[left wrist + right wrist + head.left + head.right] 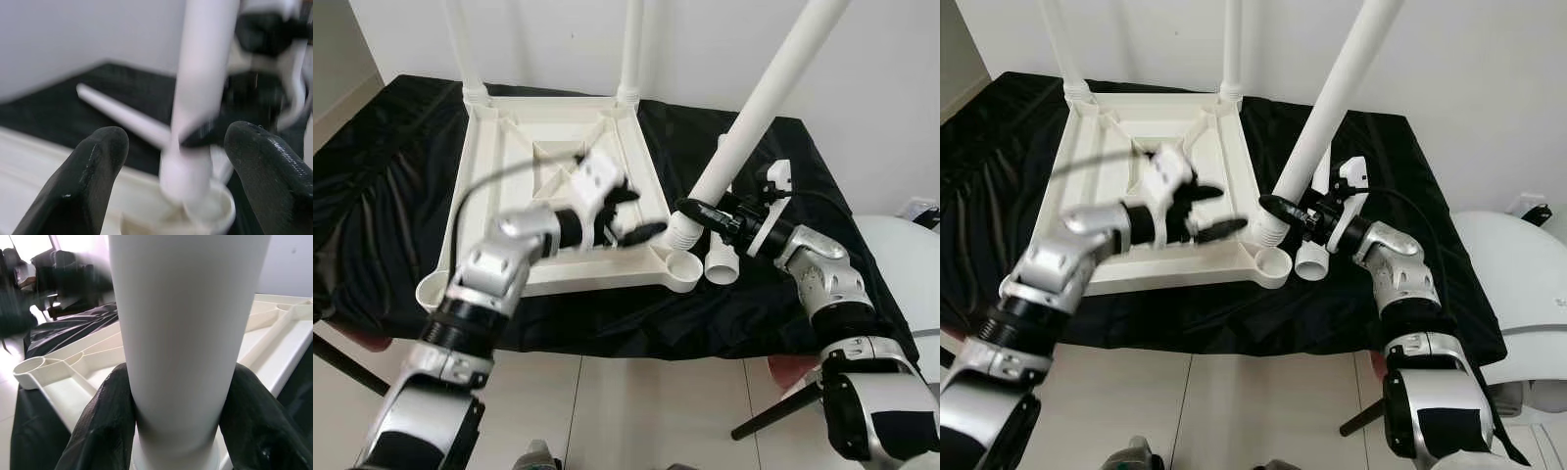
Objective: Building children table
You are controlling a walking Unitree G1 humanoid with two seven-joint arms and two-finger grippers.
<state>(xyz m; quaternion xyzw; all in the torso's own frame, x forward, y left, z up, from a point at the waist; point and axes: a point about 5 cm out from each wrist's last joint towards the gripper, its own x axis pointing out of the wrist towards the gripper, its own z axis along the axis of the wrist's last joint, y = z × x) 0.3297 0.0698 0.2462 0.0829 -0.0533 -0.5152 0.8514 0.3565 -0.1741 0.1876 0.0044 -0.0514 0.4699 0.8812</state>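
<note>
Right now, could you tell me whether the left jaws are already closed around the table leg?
No, the left gripper is open, its fingers standing apart but still short of the white leg, which the right gripper holds.

Open black cloth (391, 186) to the left of the upturned tabletop (494, 186), free for passage; two upright legs (628, 49) blocking its far corners; tilted leg (759, 108), clamped in the right gripper (690, 213), crossing above the near right socket (682, 266); loose leg (722, 262) lying just beside that socket; left gripper (628, 213), fingers spread, hovering over the near rim
</note>
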